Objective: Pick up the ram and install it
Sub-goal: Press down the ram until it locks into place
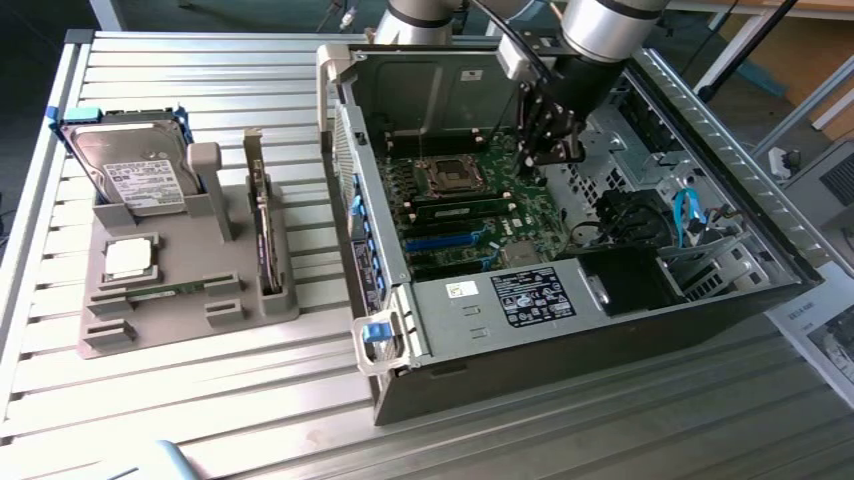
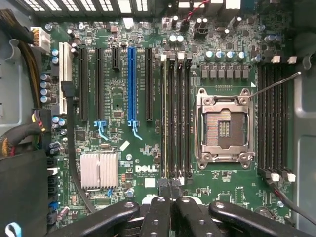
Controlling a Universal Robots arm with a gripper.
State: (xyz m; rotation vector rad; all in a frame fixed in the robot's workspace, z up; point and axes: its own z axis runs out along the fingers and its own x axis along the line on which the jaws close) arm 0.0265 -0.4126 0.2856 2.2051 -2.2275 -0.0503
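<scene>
One ram [image 1: 167,290] lies in the grey holder [image 1: 174,300] near the table's [image 1: 561,430] edge; the gripper [image 2: 169,190], jaws closed and empty, hangs over the motherboard [image 2: 123,98].

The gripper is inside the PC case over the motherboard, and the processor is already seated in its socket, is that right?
Not quite. The gripper is inside the case over the motherboard, but the socket is empty: the wrist view shows its bare contacts. The processor lies on the tray outside, in the exterior view.
</scene>
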